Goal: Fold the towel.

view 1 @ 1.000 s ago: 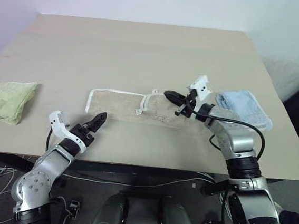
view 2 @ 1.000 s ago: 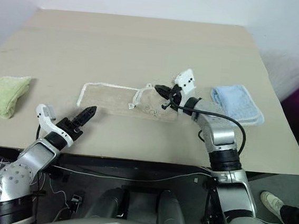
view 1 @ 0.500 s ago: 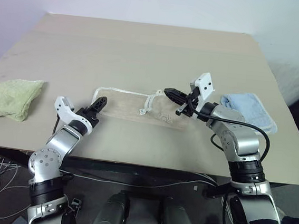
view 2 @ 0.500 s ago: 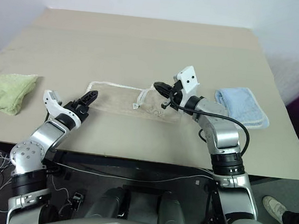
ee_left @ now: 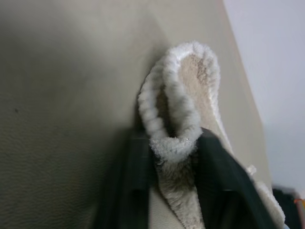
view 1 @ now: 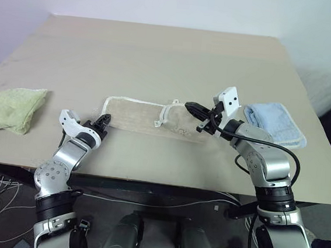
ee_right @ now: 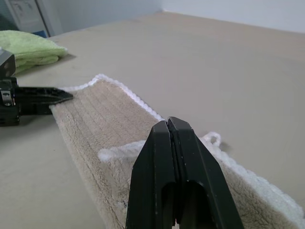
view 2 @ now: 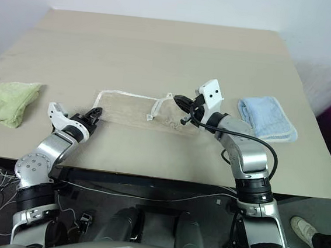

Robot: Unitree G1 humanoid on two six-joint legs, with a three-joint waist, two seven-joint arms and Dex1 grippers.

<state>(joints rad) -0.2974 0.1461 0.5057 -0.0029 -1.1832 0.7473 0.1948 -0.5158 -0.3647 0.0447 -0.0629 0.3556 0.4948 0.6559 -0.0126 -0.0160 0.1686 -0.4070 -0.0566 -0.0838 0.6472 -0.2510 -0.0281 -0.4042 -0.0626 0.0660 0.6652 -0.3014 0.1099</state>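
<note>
Between my left jaws (ee_left: 174, 157) sits only the towel (view 1: 145, 116) corner edge — thin bite, may slip; right jaws (ee_right: 172, 143) clenched, empty.

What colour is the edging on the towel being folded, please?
White, around the beige towel; the left wrist view shows it best.

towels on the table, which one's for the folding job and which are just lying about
In the job:
- beige towel, partly folded, mid-table
- left hand, closed on the towel's left end
- right hand, shut, above the towel's right part

Lying about:
- pale green towel, at the table's left edge
- light blue towel, folded, on the right
</note>
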